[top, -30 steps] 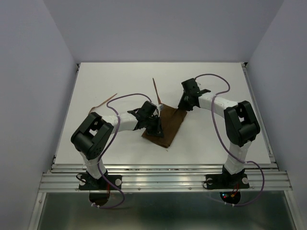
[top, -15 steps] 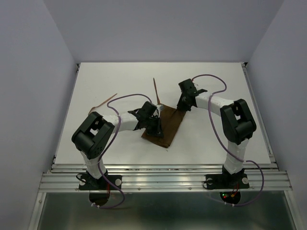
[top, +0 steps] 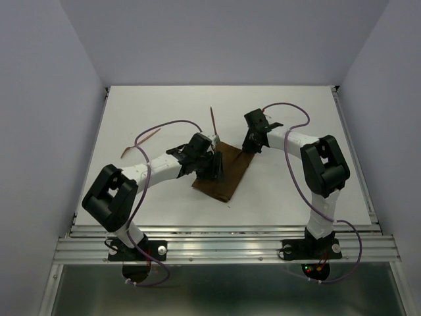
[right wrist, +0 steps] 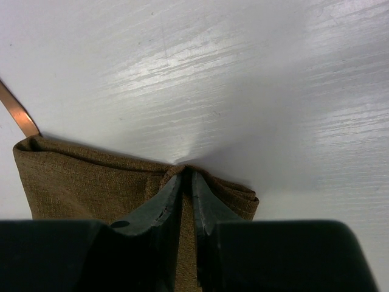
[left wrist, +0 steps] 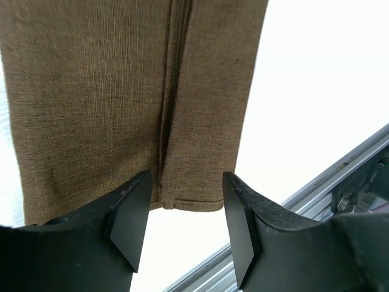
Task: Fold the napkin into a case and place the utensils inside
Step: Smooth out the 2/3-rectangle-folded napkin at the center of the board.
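The dark brown napkin (top: 227, 174) lies folded into a narrow rectangle at the table's middle, with a lengthwise fold line (left wrist: 167, 115) down it. My left gripper (top: 214, 164) hovers open over its near end (left wrist: 185, 225), nothing between the fingers. At the napkin's far edge (right wrist: 79, 176), my right gripper (top: 250, 145) is shut on the cloth, which bunches around the fingertips (right wrist: 187, 176). One thin reddish-brown utensil (top: 213, 122) lies just beyond the napkin, its end showing in the right wrist view (right wrist: 18, 112). The other utensil (top: 129, 151) lies far left.
Aluminium rails (top: 223, 240) run along the near table edge, also seen in the left wrist view (left wrist: 340, 170). Grey walls enclose the table on three sides. Purple cables (top: 164, 125) loop above both arms.
My left gripper has opened and let go of the napkin, its arm stretching out further. My right gripper has closed on the napkin's far edge.
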Controlling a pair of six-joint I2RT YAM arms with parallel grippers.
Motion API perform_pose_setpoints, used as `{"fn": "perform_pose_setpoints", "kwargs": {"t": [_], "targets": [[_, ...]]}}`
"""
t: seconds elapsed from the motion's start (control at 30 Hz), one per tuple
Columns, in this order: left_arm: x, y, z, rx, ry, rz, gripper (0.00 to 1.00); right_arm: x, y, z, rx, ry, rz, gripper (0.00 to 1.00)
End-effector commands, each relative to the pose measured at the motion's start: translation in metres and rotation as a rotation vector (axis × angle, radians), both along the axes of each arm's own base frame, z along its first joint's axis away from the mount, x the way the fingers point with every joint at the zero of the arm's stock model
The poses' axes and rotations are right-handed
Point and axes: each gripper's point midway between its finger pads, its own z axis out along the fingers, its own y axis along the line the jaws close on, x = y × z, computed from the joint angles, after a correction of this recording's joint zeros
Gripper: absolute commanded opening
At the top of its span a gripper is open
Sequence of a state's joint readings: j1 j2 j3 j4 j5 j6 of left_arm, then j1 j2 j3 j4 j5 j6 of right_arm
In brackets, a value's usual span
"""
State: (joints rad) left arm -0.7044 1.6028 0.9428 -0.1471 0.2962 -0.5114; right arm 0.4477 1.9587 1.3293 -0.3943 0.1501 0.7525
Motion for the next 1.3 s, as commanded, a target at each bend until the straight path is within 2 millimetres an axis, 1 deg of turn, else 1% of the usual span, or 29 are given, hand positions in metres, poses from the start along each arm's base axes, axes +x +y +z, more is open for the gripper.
{"fn": "perform_pose_setpoints", "kwargs": {"t": [0.0,0.07,0.17,0.2,0.23,0.27,0.3,0.33,0.37,0.4,0.43,0.47,0.53,0.57,0.67,0.77,0.83,1.03,1.1,1.13,1.27], "targets": [[0.014,0.0,0.036,-0.018,-0.082,0.033,0.61,0.004,0.007,0.001,-0.019,-0.01,0.012,0.18],[0.016,-0.004,0.042,-0.04,-0.091,0.033,0.6,0.004,0.007,0.0,-0.019,-0.01,0.012,0.18],[0.016,-0.023,0.053,-0.143,-0.079,0.005,0.5,0.004,0.007,0.0,-0.019,-0.01,0.012,0.17],[0.011,-0.031,0.054,-0.185,-0.05,-0.027,0.44,0.004,0.007,-0.001,-0.019,-0.009,0.012,0.17],[0.015,-0.041,0.06,-0.236,-0.057,-0.028,0.4,0.003,0.007,-0.001,-0.02,-0.008,0.012,0.18],[0.017,-0.046,0.062,-0.268,-0.055,-0.035,0.38,0.004,0.007,0.0,-0.019,-0.01,0.012,0.17],[0.015,-0.054,0.058,-0.292,-0.032,-0.055,0.34,0.003,0.007,-0.001,-0.019,-0.008,0.011,0.17],[0.02,-0.062,0.064,-0.327,-0.041,-0.06,0.33,0.003,0.007,-0.001,-0.018,-0.009,0.011,0.17],[0.022,-0.067,0.064,-0.347,-0.035,-0.069,0.32,0.003,0.007,0.0,-0.016,-0.01,0.01,0.17],[0.02,-0.072,0.056,-0.361,-0.003,-0.081,0.32,0.003,0.006,0.0,-0.018,-0.009,0.011,0.17],[0.024,-0.08,0.062,-0.408,-0.01,-0.086,0.31,0.002,0.006,0.0,-0.018,-0.009,0.009,0.17],[0.022,-0.085,0.055,-0.426,0.02,-0.1,0.31,0.002,0.006,-0.001,-0.017,-0.008,0.011,0.17],[0.027,-0.092,0.053,-0.456,0.02,-0.098,0.31,0.001,0.006,0.0,-0.02,-0.008,0.012,0.17],[0.027,-0.095,0.045,-0.461,0.046,-0.092,0.31,0.001,0.006,0.0,-0.02,-0.009,0.013,0.17],[0.032,-0.1,0.038,-0.472,0.06,-0.081,0.31,0.001,0.005,0.0,-0.021,-0.008,0.011,0.17],[0.032,-0.099,0.018,-0.442,0.096,-0.069,0.3,0.0,0.005,0.0,-0.024,-0.006,0.01,0.18],[0.029,-0.096,0.011,-0.425,0.107,-0.066,0.29,0.0,0.004,0.0,-0.025,-0.007,0.01,0.17],[0.008,-0.07,-0.028,-0.305,0.174,-0.036,0.28,0.003,0.003,-0.001,-0.034,-0.007,-0.001,0.18],[0.004,-0.065,-0.032,-0.286,0.176,-0.023,0.28,0.003,0.003,-0.001,-0.035,-0.005,-0.001,0.18],[0.0,-0.06,-0.038,-0.268,0.186,-0.016,0.28,0.004,0.004,-0.001,-0.033,-0.007,-0.002,0.18],[-0.005,-0.049,-0.042,-0.226,0.18,-0.005,0.28,0.004,0.003,-0.002,-0.038,-0.004,-0.002,0.18]]}}
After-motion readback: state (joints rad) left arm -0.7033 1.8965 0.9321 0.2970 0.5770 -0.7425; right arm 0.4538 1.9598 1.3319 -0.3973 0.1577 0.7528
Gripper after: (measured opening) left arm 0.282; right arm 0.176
